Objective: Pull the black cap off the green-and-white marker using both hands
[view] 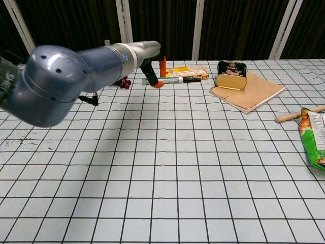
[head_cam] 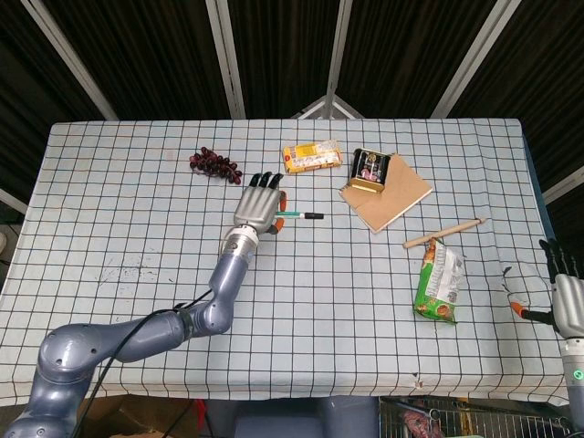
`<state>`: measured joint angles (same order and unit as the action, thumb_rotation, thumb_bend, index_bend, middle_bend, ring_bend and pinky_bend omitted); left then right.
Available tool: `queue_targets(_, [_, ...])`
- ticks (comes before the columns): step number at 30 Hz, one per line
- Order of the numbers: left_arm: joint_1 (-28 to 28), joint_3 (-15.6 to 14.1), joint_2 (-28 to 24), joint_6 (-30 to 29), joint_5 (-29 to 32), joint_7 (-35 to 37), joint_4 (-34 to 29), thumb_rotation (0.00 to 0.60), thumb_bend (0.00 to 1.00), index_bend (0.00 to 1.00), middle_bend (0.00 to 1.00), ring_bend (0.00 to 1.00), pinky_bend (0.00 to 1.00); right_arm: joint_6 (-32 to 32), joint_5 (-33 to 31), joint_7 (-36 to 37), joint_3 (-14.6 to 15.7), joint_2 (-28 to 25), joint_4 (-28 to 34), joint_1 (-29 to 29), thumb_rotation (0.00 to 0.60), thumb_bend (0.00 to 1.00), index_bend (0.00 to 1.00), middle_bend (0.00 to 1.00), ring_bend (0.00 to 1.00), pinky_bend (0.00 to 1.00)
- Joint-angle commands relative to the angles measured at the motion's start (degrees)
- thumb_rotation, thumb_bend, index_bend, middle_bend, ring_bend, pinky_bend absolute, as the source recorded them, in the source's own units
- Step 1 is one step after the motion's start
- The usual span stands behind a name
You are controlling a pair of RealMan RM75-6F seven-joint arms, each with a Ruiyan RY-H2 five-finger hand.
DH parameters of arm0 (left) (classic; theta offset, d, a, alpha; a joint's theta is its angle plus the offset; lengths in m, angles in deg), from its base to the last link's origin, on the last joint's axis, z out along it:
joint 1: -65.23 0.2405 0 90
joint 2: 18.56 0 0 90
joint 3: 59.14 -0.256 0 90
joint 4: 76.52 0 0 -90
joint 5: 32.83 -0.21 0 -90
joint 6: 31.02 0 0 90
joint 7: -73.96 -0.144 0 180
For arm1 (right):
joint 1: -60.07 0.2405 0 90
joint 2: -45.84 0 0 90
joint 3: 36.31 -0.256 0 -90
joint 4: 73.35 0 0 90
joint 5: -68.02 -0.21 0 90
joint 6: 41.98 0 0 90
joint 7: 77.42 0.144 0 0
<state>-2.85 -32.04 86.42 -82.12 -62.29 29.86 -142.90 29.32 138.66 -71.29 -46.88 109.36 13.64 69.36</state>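
Observation:
My left hand [head_cam: 258, 204] grips the green-and-white marker [head_cam: 294, 216] by its white barrel and holds it level above the table. The black cap [head_cam: 313, 216] points right, away from the hand. In the chest view the left hand [view: 150, 60] is raised at the upper left, and the marker [view: 175, 80] sticks out to the right with its cap [view: 195, 79] free. My right hand [head_cam: 566, 297] hangs at the table's lower right corner, fingers apart, holding nothing, far from the marker.
Dark grapes [head_cam: 214, 164] lie at the back left. A yellow packet [head_cam: 311, 157], a tin [head_cam: 370, 169] and a brown notebook [head_cam: 394, 195] sit behind the marker. A wooden stick [head_cam: 443, 234] and a green snack bag [head_cam: 438, 285] lie to the right.

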Motion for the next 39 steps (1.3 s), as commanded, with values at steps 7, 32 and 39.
queue_targets(7, [7.08,-0.2,-16.38,-12.53,4.02,-4.1,-25.45,0.6,0.59,0.65,0.06,0.0,0.0,-1.81,-0.48,-3.68,-1.24,0.09,2.8,3.01,0.6,0.11,0.05,0.0,0.0,0.0])
queue_targets(32, [4.59,-2.78,-19.06,-18.75,5.48,-3.68,-37.3,0.6,0.61,0.67,0.08,0.0,0.0,-3.6,-29.11,-37.17,-13.3,-1.63,37.35,25.45,0.6,0.11,0.14,0.0,0.0,0.0])
queue_targets(39, [3.47,-3.17,-18.19,-19.17,5.73,-3.32,-37.1,0.6,0.61,0.67,0.08,0.0,0.0,3.24,-44.61,-47.08,-16.41,5.1,38.99,36.71,0.6,0.11,0.19,0.0,0.0,0.0])
